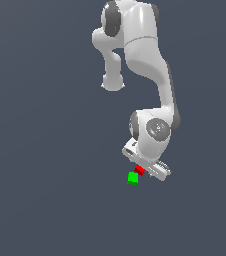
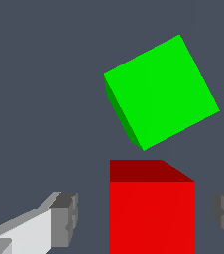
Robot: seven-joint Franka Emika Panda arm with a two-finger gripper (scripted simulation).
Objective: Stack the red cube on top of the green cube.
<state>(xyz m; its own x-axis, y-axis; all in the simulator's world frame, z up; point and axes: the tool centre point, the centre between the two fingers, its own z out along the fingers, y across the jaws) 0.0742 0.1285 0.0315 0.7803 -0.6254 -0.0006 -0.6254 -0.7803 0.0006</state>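
The red cube sits at the lower centre of the wrist frame, between my fingers, with a visible gap on each side. My gripper is therefore open around it, not clamped. In the exterior view it lies at lower centre, just beside the green cube. I judge the red cube rigid, light and smooth-faced. Grip point: its two opposite flat sides, centred, so it does not rotate. The green cube lies skewed relative to it.
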